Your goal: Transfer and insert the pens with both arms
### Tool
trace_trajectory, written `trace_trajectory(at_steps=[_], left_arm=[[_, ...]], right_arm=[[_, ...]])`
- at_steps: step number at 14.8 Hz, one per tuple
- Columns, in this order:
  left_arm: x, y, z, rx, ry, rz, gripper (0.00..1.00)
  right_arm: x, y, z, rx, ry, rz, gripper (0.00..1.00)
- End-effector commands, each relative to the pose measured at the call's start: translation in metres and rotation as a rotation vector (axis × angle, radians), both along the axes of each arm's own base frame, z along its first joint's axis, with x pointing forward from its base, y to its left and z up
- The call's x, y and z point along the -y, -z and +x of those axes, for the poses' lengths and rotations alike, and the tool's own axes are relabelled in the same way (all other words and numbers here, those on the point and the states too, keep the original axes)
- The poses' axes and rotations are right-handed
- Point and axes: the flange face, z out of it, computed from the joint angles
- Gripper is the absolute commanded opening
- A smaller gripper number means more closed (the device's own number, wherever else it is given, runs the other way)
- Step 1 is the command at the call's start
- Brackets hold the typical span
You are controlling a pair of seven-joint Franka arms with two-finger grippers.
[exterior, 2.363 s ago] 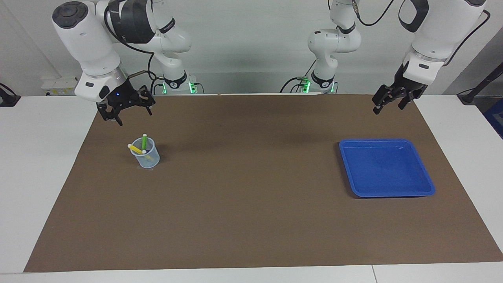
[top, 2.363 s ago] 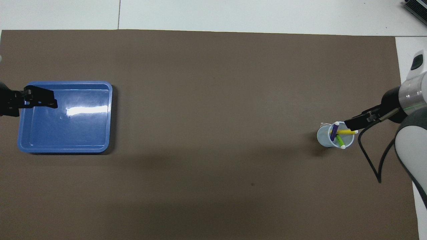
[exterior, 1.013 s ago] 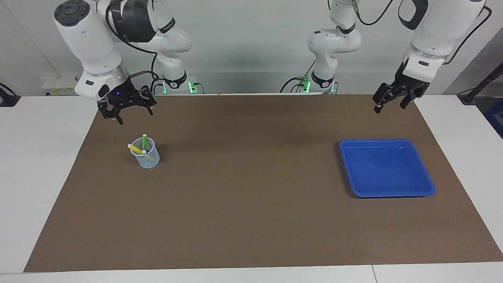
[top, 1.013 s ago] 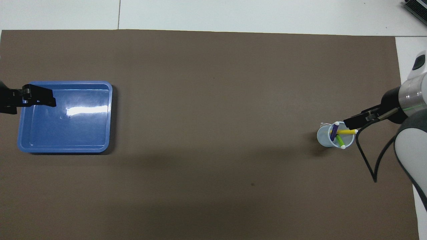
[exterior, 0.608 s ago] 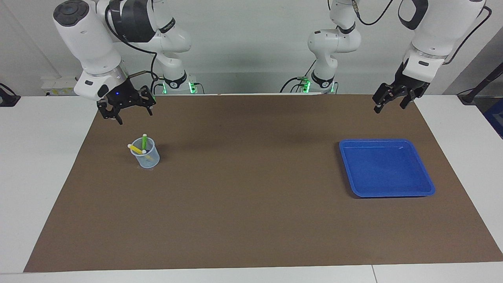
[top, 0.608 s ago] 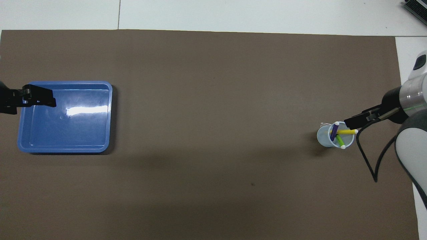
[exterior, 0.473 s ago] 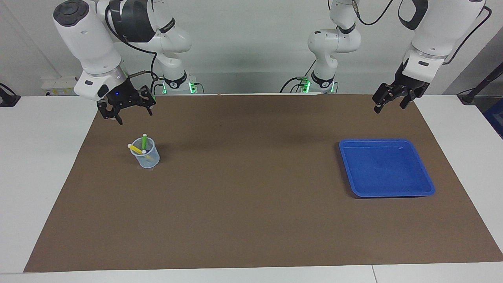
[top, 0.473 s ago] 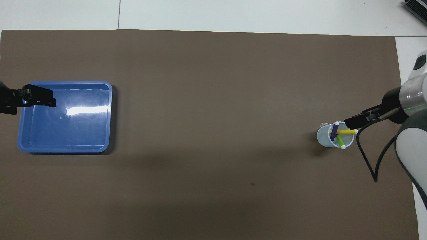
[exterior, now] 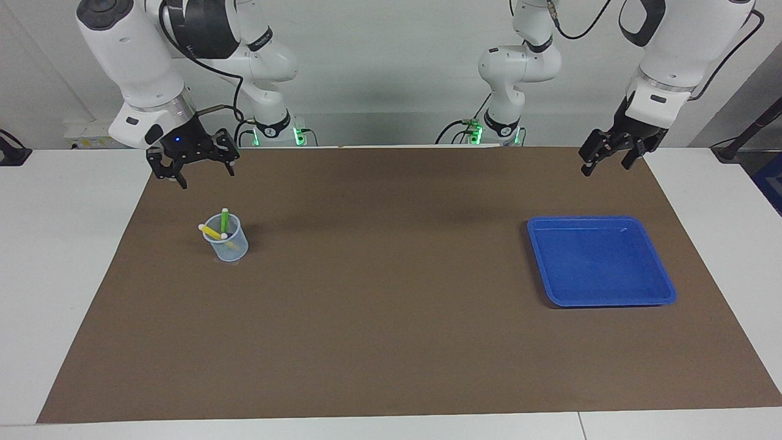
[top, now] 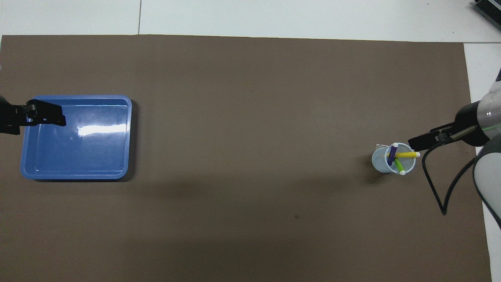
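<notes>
Three pens (top: 396, 156) stand in one clear cup (exterior: 227, 243); one blue tray (exterior: 602, 261) lies empty. The purple pen (top: 392, 153) is hidden in the facing view. Above the cup, the right gripper (exterior: 194, 165) is spread wide and holds nothing; the left gripper (exterior: 606, 159) likewise.

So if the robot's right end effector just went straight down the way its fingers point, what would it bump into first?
Probably the cup of pens. The right end effector, open and empty, hangs near the mat's edge, nearer the robots than the cup of pens, so it would likely miss them.

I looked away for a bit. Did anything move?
Only the right claw: it lifted a little and stayed roughly over the cup, open and empty. The left claw, the pens and the blue tray stayed put.
</notes>
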Motion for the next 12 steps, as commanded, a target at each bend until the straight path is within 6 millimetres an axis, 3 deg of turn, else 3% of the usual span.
trace_trajectory(at_steps=[1,12], left_arm=[[0.0,-0.002,-0.003,-0.004,0.014,0.015,1.0],[-0.007,-0.007,-0.002,-0.011,0.077,0.018,1.0]], right_arm=[[-0.003,-0.012,-0.003,-0.001,0.095,-0.007,1.0],[0.01,-0.023,-0.002,0.013,0.017,-0.026,1.0]])
